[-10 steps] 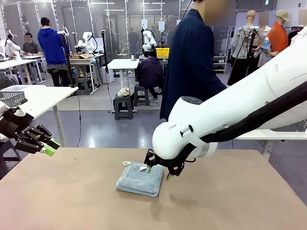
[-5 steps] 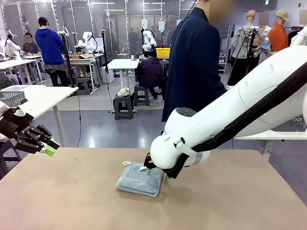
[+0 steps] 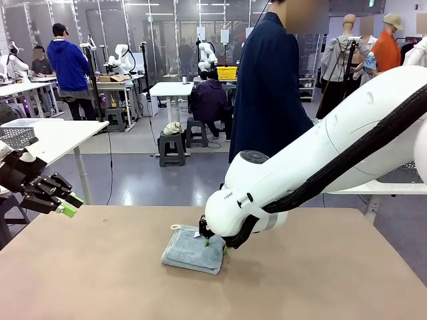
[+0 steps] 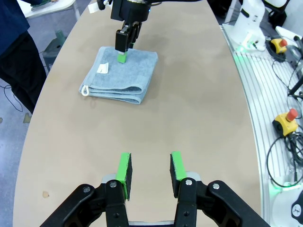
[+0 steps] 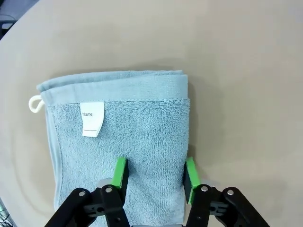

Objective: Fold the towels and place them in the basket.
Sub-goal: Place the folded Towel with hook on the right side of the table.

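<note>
The right gripper [image 5: 155, 165] has come down on the towel [image 5: 137, 104] mid-picture, jaws open around its edge, ready to grab; left gripper [image 4: 150, 165] half-open.

Right end effector [image 3: 215, 246] has come down and shifted left, fingertips now pressed onto the towel [image 3: 189, 255] at its right edge.

We count one towel [image 3: 190, 255] mid-frame, bearing one label [image 5: 92, 118] and one loop [image 5: 34, 104]; one table [image 3: 320, 280]; two grippers, left gripper [image 3: 71, 205] and right gripper [image 5: 155, 168].
</note>
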